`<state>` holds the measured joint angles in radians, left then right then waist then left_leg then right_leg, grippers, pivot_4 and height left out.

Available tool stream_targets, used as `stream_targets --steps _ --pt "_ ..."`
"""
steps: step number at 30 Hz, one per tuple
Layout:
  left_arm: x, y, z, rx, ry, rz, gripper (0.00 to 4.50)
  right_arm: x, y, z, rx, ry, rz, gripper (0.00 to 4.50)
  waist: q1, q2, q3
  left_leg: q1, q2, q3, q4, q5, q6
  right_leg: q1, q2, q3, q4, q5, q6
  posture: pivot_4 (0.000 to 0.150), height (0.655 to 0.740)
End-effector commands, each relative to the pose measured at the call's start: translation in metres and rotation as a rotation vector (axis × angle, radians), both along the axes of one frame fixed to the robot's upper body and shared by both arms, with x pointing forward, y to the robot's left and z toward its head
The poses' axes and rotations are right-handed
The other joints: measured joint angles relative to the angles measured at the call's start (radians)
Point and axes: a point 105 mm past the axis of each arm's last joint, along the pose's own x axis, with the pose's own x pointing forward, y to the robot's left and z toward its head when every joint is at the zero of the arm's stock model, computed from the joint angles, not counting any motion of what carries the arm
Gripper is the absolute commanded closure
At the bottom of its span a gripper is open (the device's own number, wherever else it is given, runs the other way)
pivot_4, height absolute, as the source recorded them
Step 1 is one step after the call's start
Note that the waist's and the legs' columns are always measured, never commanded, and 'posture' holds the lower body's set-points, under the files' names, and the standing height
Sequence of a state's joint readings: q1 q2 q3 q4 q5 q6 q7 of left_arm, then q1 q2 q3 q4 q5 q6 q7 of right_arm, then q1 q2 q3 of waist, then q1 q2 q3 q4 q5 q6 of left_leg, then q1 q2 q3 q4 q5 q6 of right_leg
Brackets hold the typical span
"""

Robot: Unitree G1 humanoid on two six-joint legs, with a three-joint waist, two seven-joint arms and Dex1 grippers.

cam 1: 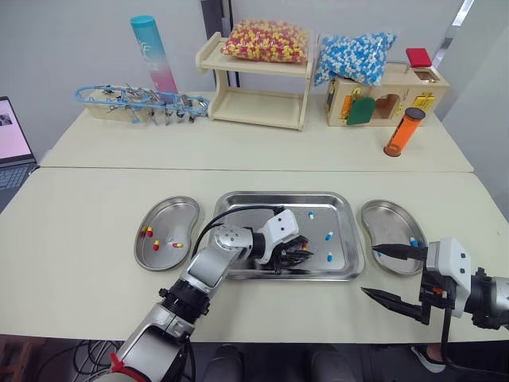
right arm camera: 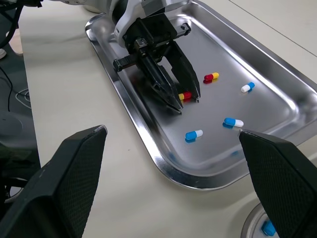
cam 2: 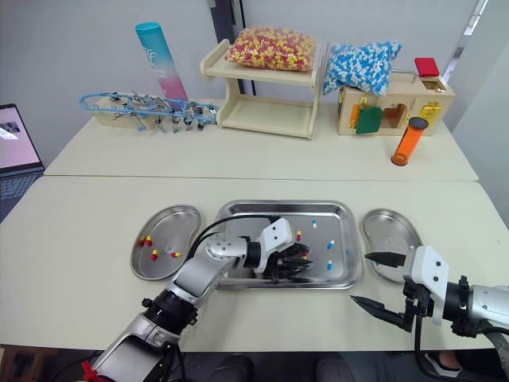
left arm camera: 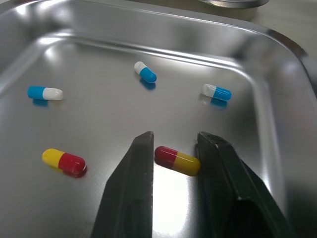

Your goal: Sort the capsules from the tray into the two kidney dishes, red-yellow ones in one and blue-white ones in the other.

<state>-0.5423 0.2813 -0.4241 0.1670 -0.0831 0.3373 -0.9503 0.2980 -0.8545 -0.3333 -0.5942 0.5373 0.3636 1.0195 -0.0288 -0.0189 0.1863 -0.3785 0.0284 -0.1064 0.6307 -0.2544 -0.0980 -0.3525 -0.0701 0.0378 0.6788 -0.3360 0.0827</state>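
Pale table [cam 1: 95, 231] carries the tray [cam 1: 278, 195]: left end effector [cam 1: 290, 253] low inside it, right end effector [cam 1: 370, 270] spread empty near the right dish [cam 1: 394, 208]. Left wrist: fingers [left arm camera: 133, 188] parted astride a red-yellow capsule [left arm camera: 177, 160]; closing off-centre may squirt it away. Right wrist: capsule sits between those tips.

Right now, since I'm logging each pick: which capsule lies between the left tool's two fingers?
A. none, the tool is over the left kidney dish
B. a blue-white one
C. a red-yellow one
C: the left wrist view shows a red-yellow capsule lying on the tray floor between the fingers of the open left tool, with the blue-white capsules farther off.
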Motion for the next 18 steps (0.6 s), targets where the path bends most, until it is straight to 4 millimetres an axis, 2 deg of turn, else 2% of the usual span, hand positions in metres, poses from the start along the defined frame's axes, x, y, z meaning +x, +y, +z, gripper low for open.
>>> stream_targets --steps 1,2,6,11,18 --pt "-0.004 -0.002 -0.002 0.006 0.0 -0.023 4.2 -0.002 0.004 0.01 0.011 -0.037 0.009 0.0 0.0 0.0 0.0 0.0 0.0 0.0 0.0 0.0 0.0 0.0 0.0 0.0 0.0 0.0 0.0 0.15 0.74" --pt "-0.003 -0.002 -0.001 0.003 -0.004 -0.024 4.49 -0.002 0.004 0.01 0.012 -0.037 0.009 0.0 0.0 0.0 0.0 0.0 0.0 0.0 0.0 0.0 0.0 0.0 0.0 0.0 0.0 0.0 0.0 0.15 0.74" --pt "-0.005 -0.002 0.003 -0.018 -0.012 -0.029 4.49 -0.002 0.004 0.01 0.014 -0.038 0.01 0.0 0.0 0.0 0.0 0.0 0.0 0.0 0.0 0.0 0.0 0.0 0.0 0.0 0.0 0.0 0.0 0.15 0.74" --pt "-0.009 0.001 0.02 -0.084 -0.031 -0.013 4.49 -0.001 0.005 0.01 0.017 -0.04 0.014 0.0 -0.001 0.0 0.0 0.0 0.0 0.0 0.0 0.0 0.0 0.0 0.0 0.0 0.0 0.0 0.0 0.15 0.74" --pt "-0.03 0.018 0.047 -0.157 -0.061 0.0 4.49 0.002 0.007 0.013 0.021 -0.047 0.024 0.0 -0.002 0.0 0.0 0.0 0.0 0.0 0.0 0.0 0.0 0.0 0.0 0.0 0.0 0.0 0.0 0.15 0.74"
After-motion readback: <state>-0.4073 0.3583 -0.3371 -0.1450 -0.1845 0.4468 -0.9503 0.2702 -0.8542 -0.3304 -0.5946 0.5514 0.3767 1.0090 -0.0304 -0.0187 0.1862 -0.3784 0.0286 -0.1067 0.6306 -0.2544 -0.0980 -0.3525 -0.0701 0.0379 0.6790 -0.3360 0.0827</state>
